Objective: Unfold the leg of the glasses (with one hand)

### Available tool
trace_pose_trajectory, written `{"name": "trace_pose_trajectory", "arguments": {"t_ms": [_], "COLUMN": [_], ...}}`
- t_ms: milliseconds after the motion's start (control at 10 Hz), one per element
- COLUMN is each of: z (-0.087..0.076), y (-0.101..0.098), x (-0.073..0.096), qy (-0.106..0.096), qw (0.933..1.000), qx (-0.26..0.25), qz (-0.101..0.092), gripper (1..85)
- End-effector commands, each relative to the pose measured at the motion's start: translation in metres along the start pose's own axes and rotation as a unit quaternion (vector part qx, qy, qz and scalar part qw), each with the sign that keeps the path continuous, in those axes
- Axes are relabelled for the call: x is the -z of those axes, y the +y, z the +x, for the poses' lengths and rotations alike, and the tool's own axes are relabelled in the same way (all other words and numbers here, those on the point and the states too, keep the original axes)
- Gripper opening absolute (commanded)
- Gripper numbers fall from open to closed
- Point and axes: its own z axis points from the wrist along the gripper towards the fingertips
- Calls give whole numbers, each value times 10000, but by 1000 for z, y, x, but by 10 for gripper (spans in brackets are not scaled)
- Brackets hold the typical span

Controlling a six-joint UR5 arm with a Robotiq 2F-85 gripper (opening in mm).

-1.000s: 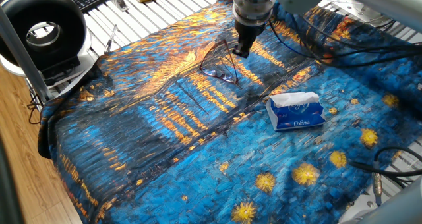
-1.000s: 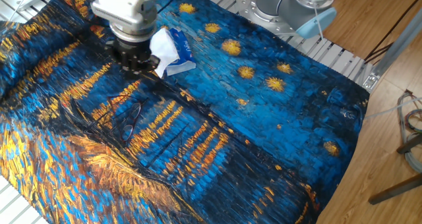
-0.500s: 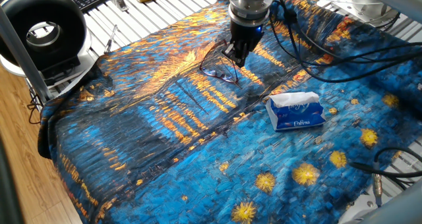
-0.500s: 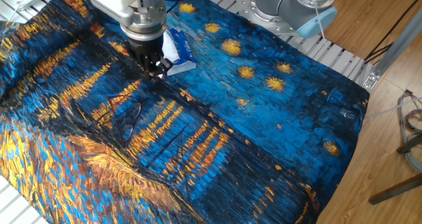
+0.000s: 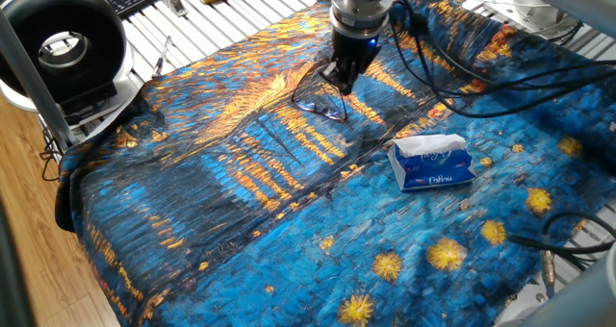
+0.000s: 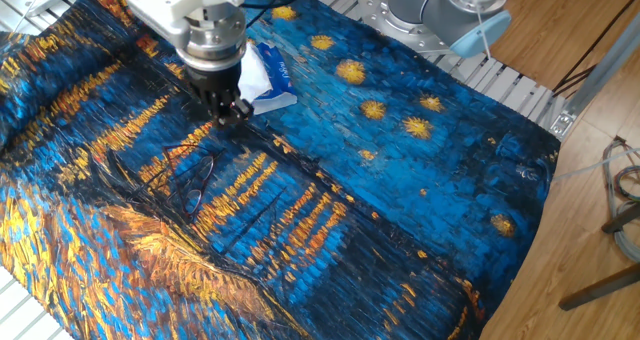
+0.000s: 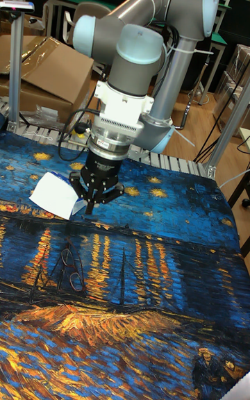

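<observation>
The glasses (image 5: 322,102) lie on the painted cloth, a thin dark reddish frame with clear lenses, also visible as the glasses (image 6: 194,176) and the glasses (image 7: 67,267). The hand, a black three-fingered gripper (image 5: 339,80), hangs just above the cloth at the far side of the glasses, close to one leg. The other fixed view places the gripper (image 6: 228,114) between the glasses and the tissue pack. In the tall view the gripper (image 7: 92,206) tapers to a point with its fingertips together, shut on nothing. I cannot tell whether it touches the frame.
A blue-white tissue pack (image 5: 431,163) lies on the cloth (image 5: 241,202) near the hand, seen again as the tissue pack (image 6: 265,75). Black cables (image 5: 452,58) trail behind the arm. A round black-and-white fan (image 5: 60,46) stands at the table's left corner.
The gripper has turned about its axis and shifted slightly sideways, closer to the glasses. The glasses and the tissue pack lie where they were.
</observation>
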Motion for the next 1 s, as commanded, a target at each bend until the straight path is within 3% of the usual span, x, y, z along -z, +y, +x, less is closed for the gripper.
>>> {"name": "trace_pose_trajectory", "arguments": {"t_ms": [0,100,200,300,500,600,900], "z": [-15,-12,-9,-5,-2,-5,-9], "y": [9,6,12,10,14,12,51], "x": [0,-1,-2,-2,-8,-12,-21], "qy": [-120,-42,28,80,111,104,209], "qw": [9998,9998,9985,9971,9930,9923,9828], "qx": [38,-158,-456,-693,-1057,-1132,-1619], "qz": [-175,-145,-288,-299,-508,-493,-867], "gripper": [10,10,10,10,10,10,10]}}
